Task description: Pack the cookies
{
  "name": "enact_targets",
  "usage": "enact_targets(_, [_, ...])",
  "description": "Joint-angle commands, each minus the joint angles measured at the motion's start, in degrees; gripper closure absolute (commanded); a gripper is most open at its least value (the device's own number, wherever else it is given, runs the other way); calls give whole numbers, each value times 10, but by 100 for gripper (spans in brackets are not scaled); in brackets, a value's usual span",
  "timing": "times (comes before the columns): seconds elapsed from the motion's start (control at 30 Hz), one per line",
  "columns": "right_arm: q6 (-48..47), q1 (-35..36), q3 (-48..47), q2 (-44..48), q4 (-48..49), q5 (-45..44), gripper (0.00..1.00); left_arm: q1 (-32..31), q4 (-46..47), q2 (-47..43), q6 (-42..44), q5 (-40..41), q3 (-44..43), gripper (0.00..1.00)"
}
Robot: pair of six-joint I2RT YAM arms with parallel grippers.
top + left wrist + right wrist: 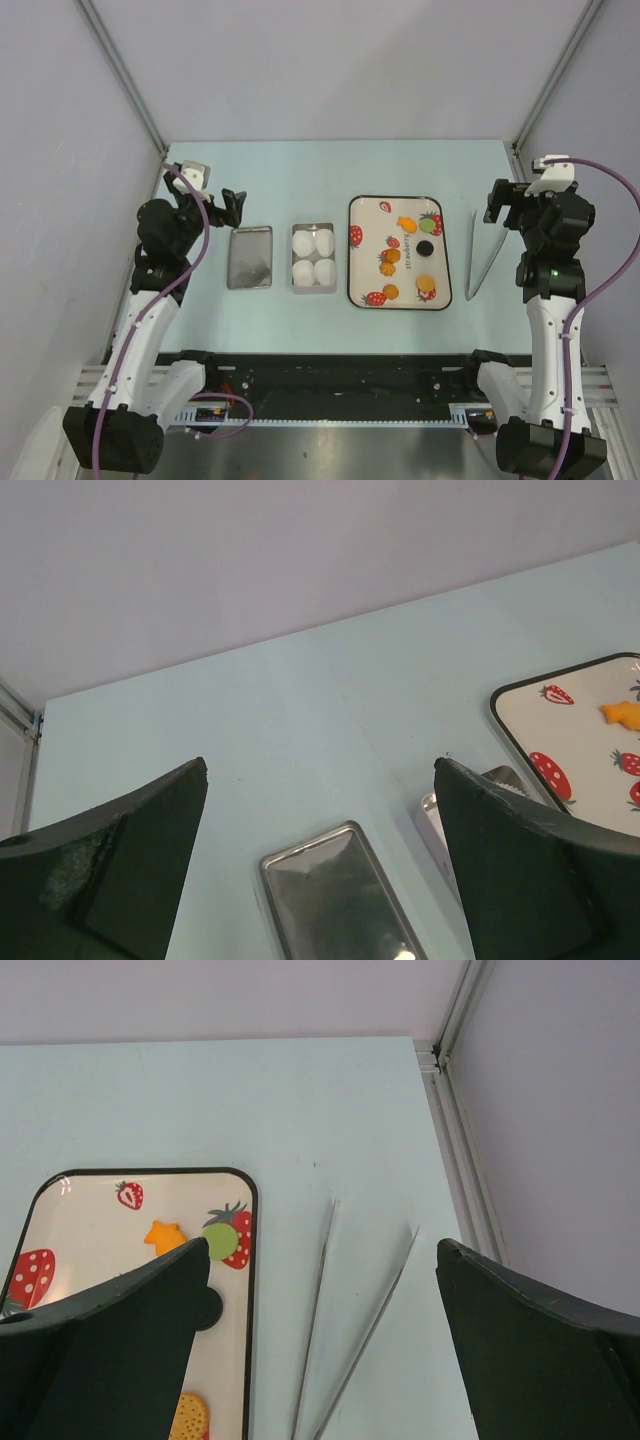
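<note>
On the fruit-patterned tray (366,266), right of the table's (300,170) middle, the cookies are found lying loose. A black cookie (425,247) is set near the tray's right rim, a green cookie (428,226) just beyond it on the far side, an orange cookie (428,288) on its near side, and a second orange cookie (390,257) toward the tray's middle.

The right gripper (322,1248) is held above the table's right edge, its jaws spread wide and empty. The cookies lie to its left, with tweezers (485,255) between tray and gripper.

The left gripper (322,770) is likewise spread wide and empty, beside a metal lid (250,257). It is well apart from the cookies, with a tin (312,257) of white paper cups between.
</note>
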State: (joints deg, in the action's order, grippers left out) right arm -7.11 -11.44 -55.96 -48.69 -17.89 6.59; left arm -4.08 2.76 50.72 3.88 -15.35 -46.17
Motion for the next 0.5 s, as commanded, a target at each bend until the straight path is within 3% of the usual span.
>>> enact_targets(0.0, [9,-1,-12,1,14,5,1,-2,13,-4,-9,-10,-18,0])
enact_targets(0.47, [16,-2,-4,-22,2,11,0,-2,11,-4,-2,-9,-17,0])
